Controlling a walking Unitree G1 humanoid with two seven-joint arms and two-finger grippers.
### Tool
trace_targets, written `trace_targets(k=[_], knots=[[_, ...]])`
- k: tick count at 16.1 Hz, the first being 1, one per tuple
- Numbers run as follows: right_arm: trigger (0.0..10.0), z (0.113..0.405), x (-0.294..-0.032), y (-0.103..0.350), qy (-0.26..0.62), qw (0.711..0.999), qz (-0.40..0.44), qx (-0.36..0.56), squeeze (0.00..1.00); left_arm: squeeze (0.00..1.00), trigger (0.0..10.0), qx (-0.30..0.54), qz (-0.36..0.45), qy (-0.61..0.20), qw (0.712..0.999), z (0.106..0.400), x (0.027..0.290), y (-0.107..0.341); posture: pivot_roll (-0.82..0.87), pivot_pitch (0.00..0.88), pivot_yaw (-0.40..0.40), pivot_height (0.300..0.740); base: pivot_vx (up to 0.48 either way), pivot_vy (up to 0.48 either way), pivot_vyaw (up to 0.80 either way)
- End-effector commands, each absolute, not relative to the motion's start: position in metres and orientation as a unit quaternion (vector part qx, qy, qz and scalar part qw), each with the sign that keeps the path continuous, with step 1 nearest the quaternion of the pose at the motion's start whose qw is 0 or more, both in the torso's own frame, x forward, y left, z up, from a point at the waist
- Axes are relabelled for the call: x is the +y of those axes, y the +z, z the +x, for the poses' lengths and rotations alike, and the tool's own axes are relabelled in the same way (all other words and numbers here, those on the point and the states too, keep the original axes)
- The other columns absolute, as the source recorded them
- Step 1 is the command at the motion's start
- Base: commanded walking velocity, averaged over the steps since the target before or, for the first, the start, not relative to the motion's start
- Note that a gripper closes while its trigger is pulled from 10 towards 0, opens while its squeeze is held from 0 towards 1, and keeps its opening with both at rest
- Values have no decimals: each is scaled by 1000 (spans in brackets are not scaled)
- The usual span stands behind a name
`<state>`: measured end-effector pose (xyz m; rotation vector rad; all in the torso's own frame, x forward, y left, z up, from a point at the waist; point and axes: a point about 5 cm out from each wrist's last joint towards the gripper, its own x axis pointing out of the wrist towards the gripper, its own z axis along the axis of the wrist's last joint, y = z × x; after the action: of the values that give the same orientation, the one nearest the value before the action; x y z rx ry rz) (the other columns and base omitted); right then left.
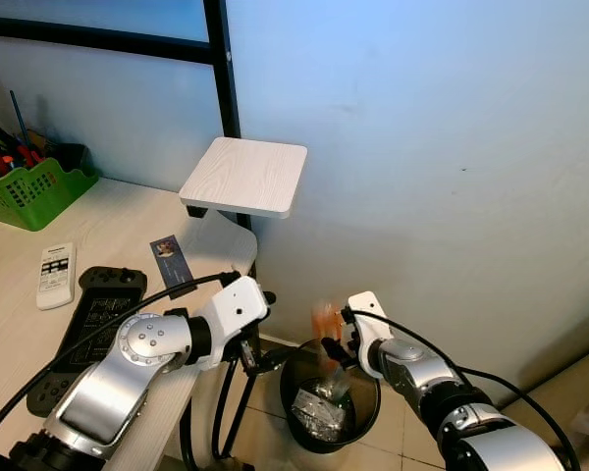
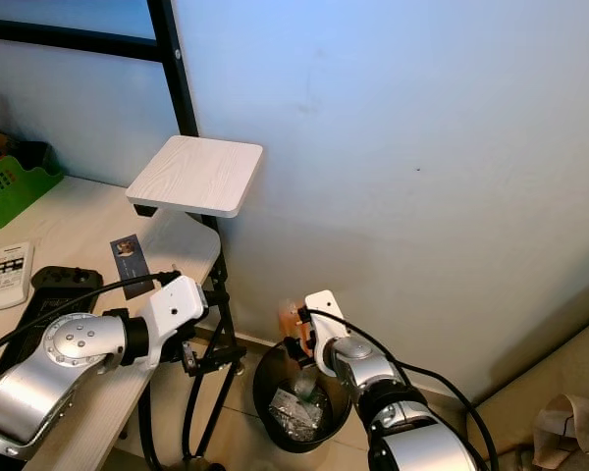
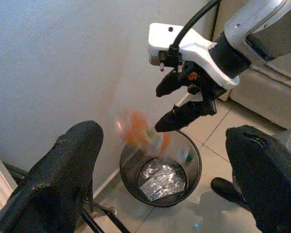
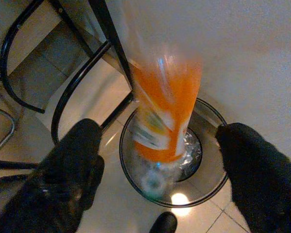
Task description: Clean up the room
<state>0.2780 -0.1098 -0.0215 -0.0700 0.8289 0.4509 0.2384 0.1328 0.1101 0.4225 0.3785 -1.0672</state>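
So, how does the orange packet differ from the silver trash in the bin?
The orange packet is blurred and in the air above the black bin, between the open fingers of the right gripper; the silver trash is sharp and lies at the bin's bottom. The packet is orange with a pale label; the silver trash is crumpled and shiny. Both are rubbish at the same bin.

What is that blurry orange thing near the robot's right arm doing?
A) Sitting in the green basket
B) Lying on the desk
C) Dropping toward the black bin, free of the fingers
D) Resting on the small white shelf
C: the orange packet is blurred above the black bin, between the right gripper's spread fingers and touching neither.
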Motion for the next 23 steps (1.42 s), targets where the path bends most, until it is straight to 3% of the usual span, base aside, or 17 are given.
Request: trace_targets(k=[1,4,6,7,10,12,13,16,23], knots=[[10000,280,-109,-20,219,890,-28,399,1000,0,10000,185,199,-501,822,240,135,109,11,28,21,740,0,0,0],[10000,279,-109,-20,219,890,-25,398,1000,0,10000,181,198,-500,823,241,134,110,9,24,24,740,0,0,0],[10000,282,-112,-16,218,898,-12,381,1000,0,10000,152,171,-478,848,245,132,115,9,13,23,740,0,0,0],[10000,286,-115,-10,214,908,11,359,1000,0,10000,135,137,-443,876,249,132,120,8,4,24,740,0,0,0],[10000,281,-127,15,207,936,65,279,1000,0,10000,104,106,-353,924,251,134,120,-9,0,35,740,0,0,0],[10000,270,-133,35,185,954,88,219,737,0,10000,98,104,-288,947,252,138,116,-27,0,53,740,0,0,0],[10000,262,-137,42,154,966,95,184,0,0,10000,95,93,-263,956,252,136,114,-45,0,67,740,0,0,0],[10000,247,-147,57,91,978,111,153,0,0,10000,84,79,-204,972,252,137,112,-52,0,68,740,0,0,0],[10000,240,-148,68,80,982,77,152,0,0,10000,88,76,-157,981,250,148,109,-31,0,39,740,-307,0,0]])
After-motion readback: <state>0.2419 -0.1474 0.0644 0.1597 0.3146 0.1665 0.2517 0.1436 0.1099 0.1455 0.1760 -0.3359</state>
